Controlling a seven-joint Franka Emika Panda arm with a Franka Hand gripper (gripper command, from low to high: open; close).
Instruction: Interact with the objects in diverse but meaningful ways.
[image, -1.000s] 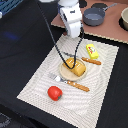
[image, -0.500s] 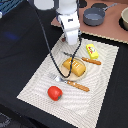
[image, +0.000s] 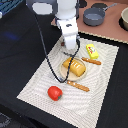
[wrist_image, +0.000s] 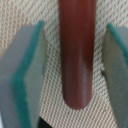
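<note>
while the tomato (image: 55, 92) sits low on the woven mat (image: 35, 87) at the exterior view's left, the pastry (image: 75, 67) lies mid-mat; the gripper (wrist_image: 70, 60) stands spread, pads (wrist_image: 27, 65) straddling the dark-brown sausage (wrist_image: 76, 55) without touching.

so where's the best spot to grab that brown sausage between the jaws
Grip the sausage across its narrow round shaft, a little back from the rounded tip, coming straight down from above. It lies flat on the woven mat, with an open jaw on each long side, apart from it, so closing pinches its width.
</note>
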